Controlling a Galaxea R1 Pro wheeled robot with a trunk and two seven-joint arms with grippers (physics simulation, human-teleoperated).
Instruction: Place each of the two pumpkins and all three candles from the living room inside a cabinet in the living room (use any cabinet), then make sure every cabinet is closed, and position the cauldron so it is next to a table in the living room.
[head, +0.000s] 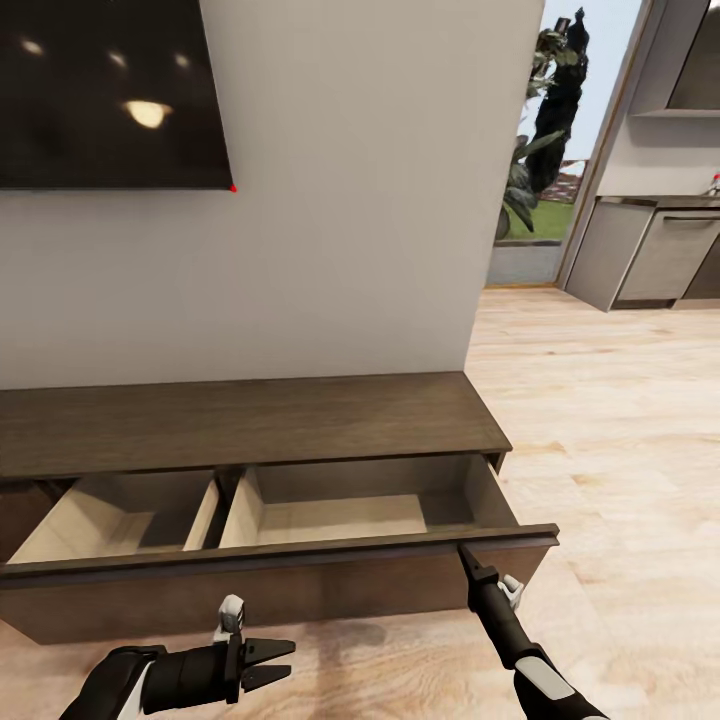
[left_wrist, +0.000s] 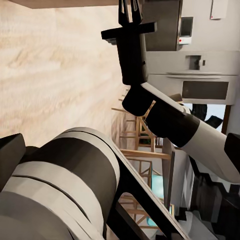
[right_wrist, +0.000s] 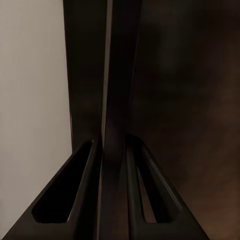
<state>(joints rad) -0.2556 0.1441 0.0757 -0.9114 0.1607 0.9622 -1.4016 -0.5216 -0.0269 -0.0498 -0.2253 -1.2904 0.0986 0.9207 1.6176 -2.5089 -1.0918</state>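
Dark-wood cabinet (head: 300, 590) drawer open, right pincer (head: 466, 553) clamping its front

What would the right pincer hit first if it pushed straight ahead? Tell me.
The right pincer already sits at the top edge of the open drawer front. Going on, it would likely pass over that edge into the drawer's pale compartment; depth is unclear.

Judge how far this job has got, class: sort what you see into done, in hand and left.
Done: the cabinet's drawer is pulled out, both pale compartments bare.
In hand: the right gripper is at the drawer front's top edge, its fingers astride that edge in the right wrist view. The left gripper hangs open below the drawer front.
Left: nothing lies in the drawer, so loading, closing and placing the cauldron remain.
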